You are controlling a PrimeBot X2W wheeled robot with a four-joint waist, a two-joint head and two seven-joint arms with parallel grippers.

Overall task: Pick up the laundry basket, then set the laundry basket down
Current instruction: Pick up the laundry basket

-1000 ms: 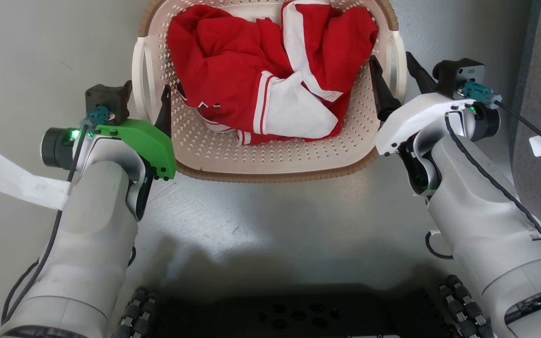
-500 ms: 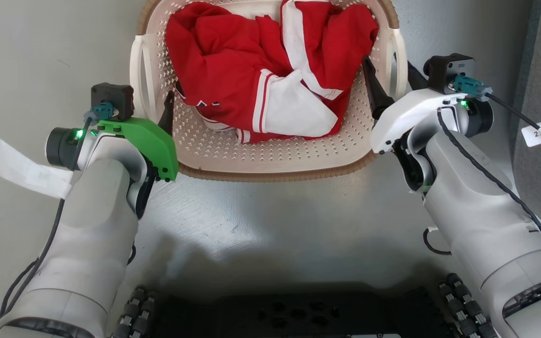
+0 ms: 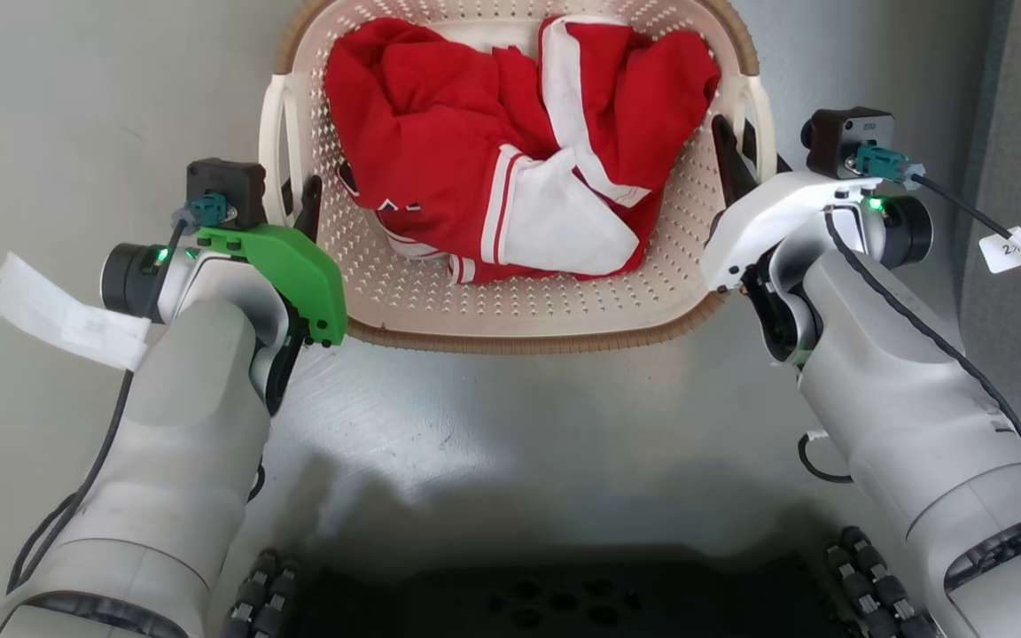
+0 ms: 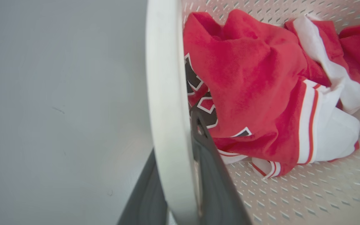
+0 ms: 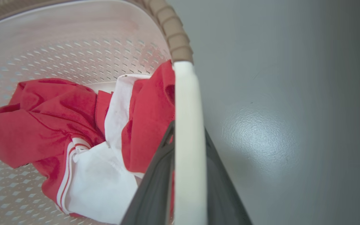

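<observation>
Laundry basket (image 3: 510, 306), loaded with red-and-white clothes (image 3: 475, 168), lies squarely between the two arms. Left gripper (image 3: 295, 193) clamps the left handle (image 4: 164, 109) and right gripper (image 3: 748, 149) the right handle (image 5: 188, 140), each bar running lengthwise between the fingers.

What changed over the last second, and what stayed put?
The right gripper shut on the right handle of the basket; its fingers stood apart before. The left gripper also closed, its inner finger drawing in against the left handle. The red clothes lie as before; the camera shifted slightly.
</observation>
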